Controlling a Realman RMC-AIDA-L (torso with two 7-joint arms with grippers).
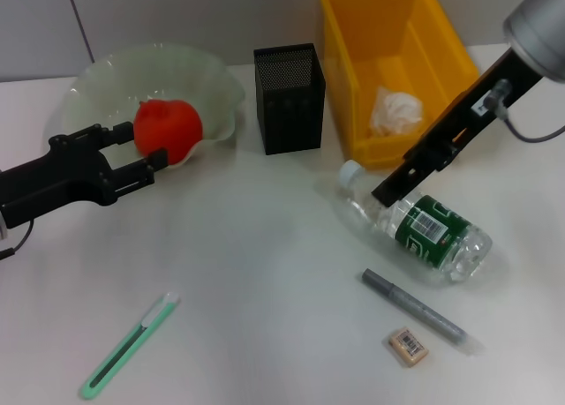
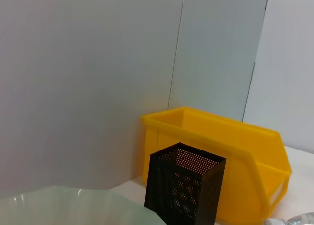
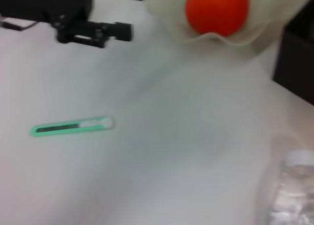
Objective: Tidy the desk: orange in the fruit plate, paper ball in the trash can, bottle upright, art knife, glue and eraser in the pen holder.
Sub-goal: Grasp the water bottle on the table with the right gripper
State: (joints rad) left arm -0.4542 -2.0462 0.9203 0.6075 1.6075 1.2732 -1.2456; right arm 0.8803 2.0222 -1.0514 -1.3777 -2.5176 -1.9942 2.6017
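Bin (image 1: 349, 34) holds paper ball (image 1: 394, 111); plate (image 1: 97, 83) holds orange (image 1: 168, 130), where we see left gripper (image 1: 146, 156) w/ jaws spread. Bottle (image 1: 419, 228) lies flat under right gripper (image 1: 388, 191), jaws: can't tell. Holder (image 1: 289, 96) betw. plate & bin. Glue (image 1: 415, 307), knife (image 1: 129, 344), eraser (image 1: 407, 346) on desk (image 1: 265, 273).

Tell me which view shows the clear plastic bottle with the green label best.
The head view: the clear plastic bottle with the green label lies whole on its side, white cap included. The right wrist view catches only its blurred cap end, and the left wrist view just a sliver at the frame's edge.
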